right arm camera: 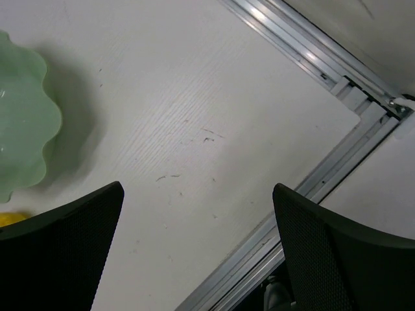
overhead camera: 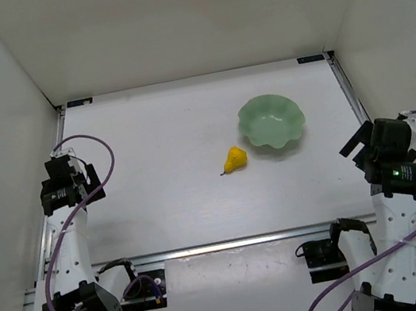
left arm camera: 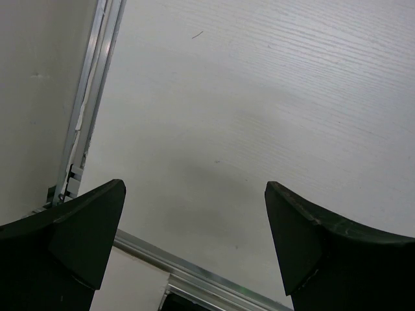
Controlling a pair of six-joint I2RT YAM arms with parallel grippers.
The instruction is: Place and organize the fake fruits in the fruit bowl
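A small yellow pear (overhead camera: 234,159) with a thin dark stem lies on the white table, just left of and below the pale mint-green scalloped bowl (overhead camera: 271,122). The bowl holds nothing. My left gripper (overhead camera: 74,172) is open and empty at the table's left edge, far from both. My right gripper (overhead camera: 360,146) is open and empty at the right edge, right of the bowl. In the right wrist view the bowl's rim (right arm camera: 26,123) shows at the left, with a sliver of the pear (right arm camera: 11,219) below it. The left wrist view shows only bare table between my open fingers (left arm camera: 84,227).
Aluminium rails frame the table: front rail (overhead camera: 231,242), left rail (left arm camera: 87,103), right rail (right arm camera: 311,61). White walls enclose the back and both sides.
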